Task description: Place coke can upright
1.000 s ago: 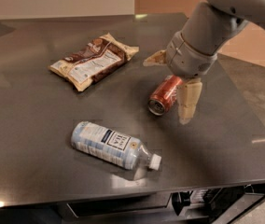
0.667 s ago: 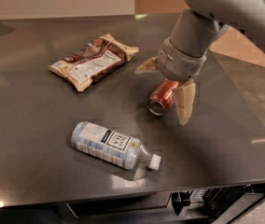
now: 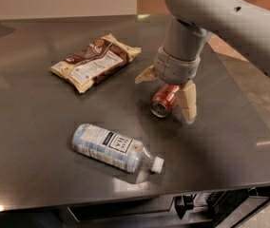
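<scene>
Looking across a dark, glossy counter (image 3: 30, 127) with a pale wall behind. Finding the coke can (image 3: 164, 100) lying on its side right of centre, silver end turned toward the near edge, resting on the counter and not yet stood up. Seeing the pincer (image 3: 165, 98) hanging directly over it, spread wide, one finger beyond the can and the other just beside it on the right, straddling but apparently not clamping. Judging the task as barely begun: reaching seemingly done, with closing, lifting, turning and setting down upright all remaining. Noting a snack bag (image 3: 94, 61) well apart at the back left and a water bottle (image 3: 113, 147) lying near the front. Comparing with the earlier frame: finding can, bag and bottle where they were, and the arm leaning further over the can, wrist seeming lower and shifted slightly left, keeping the same wide spread.
</scene>
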Motion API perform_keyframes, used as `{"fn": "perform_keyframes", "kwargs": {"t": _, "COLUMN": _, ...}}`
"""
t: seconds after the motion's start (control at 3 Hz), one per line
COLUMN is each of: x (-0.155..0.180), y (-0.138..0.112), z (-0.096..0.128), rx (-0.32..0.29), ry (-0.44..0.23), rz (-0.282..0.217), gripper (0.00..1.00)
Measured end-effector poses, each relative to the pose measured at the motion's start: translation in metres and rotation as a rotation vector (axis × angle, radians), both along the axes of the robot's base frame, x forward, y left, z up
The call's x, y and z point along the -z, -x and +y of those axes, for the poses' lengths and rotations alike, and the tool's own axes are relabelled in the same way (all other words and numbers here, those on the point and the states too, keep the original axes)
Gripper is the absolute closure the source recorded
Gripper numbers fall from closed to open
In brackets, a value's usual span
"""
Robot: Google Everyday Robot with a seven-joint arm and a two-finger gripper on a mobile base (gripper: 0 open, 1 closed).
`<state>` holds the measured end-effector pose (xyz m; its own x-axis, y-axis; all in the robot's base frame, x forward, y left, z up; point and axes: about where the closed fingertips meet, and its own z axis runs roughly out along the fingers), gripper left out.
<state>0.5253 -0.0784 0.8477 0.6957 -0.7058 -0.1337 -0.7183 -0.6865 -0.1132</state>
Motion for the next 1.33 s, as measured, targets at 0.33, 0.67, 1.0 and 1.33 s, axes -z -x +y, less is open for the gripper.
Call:
{"fn": "perform_keyframes", "kwargs": {"t": 0.33, "x": 0.009, "y": -0.01, "z": -0.006, "rx": -0.028, "ry": 0.047, "rz": -0.011, "gripper": 0.0}}
{"fn": "perform_keyframes", "kwargs": {"t": 0.67, "x": 0.01, "y": -0.013, "z": -0.01, "rx": -0.052, "ry": 0.07, "rz": -0.019, "gripper": 0.18}}
{"fn": "perform_keyframes", "kwargs": {"t": 1.0, "x": 0.009, "y": -0.015, "z": -0.014, "rx": -0.055, "ry": 0.081, "rz": -0.019, "gripper": 0.41}}
{"fn": "perform_keyframes", "kwargs": {"t": 1.33, "x": 0.006, "y": -0.017, "z": -0.017, "rx": -0.03, "ry": 0.064, "rz": 0.006, "gripper": 0.64}}
